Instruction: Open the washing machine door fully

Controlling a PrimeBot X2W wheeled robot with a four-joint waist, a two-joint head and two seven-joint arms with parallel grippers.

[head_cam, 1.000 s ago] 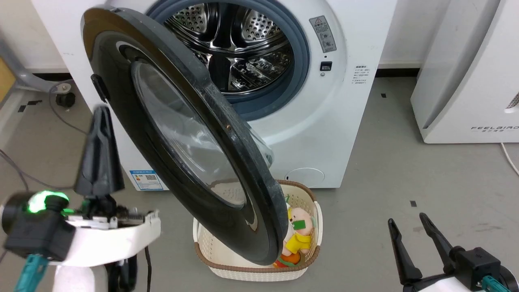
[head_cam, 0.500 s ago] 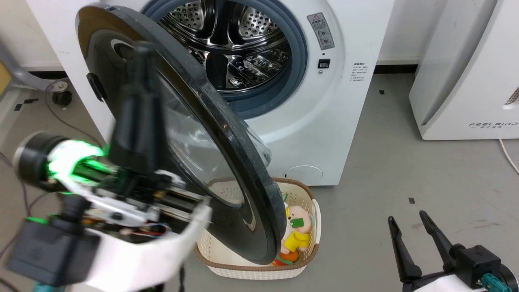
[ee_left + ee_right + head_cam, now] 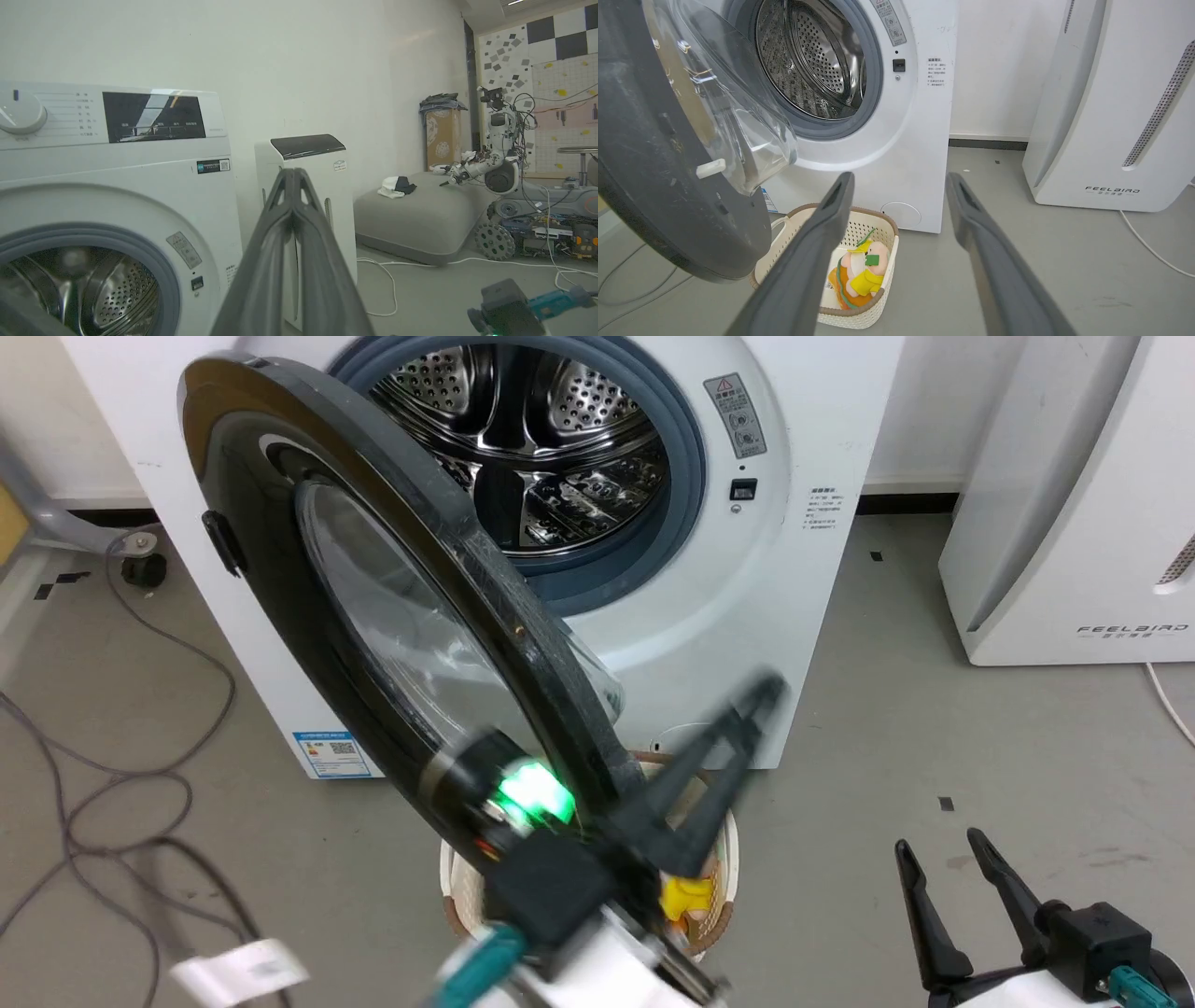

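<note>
The washing machine door stood part-way open, swung out from its hinge on the left. Its glossy black disc angled toward the near side, and its lower edge hung over the wicker-rimmed basket on the floor. Behind it, the washing machine showed its steel drum and grey-blue ring wide to the room.

The left gripper was a blur in the head view, just right of the door's lower rim and above the basket. Its fingers slanted up toward the far right. Whether it touched the rim, I could not tell. Its own wrist camera settled the claw: the left gripper had both fingers pressed together with nothing between them. They pointed past the machine's front at the white appliance beside it.

The right gripper sat low at the near right, well apart from the door, jaws spread and empty. From its wrist camera, the right gripper framed the machine's white front panel. The door loomed at the left, with the bulging glass facing the drum. A yellow-and-pink plush toy lay in the basket below. The FEELBIRD unit stood off to the right.
</note>
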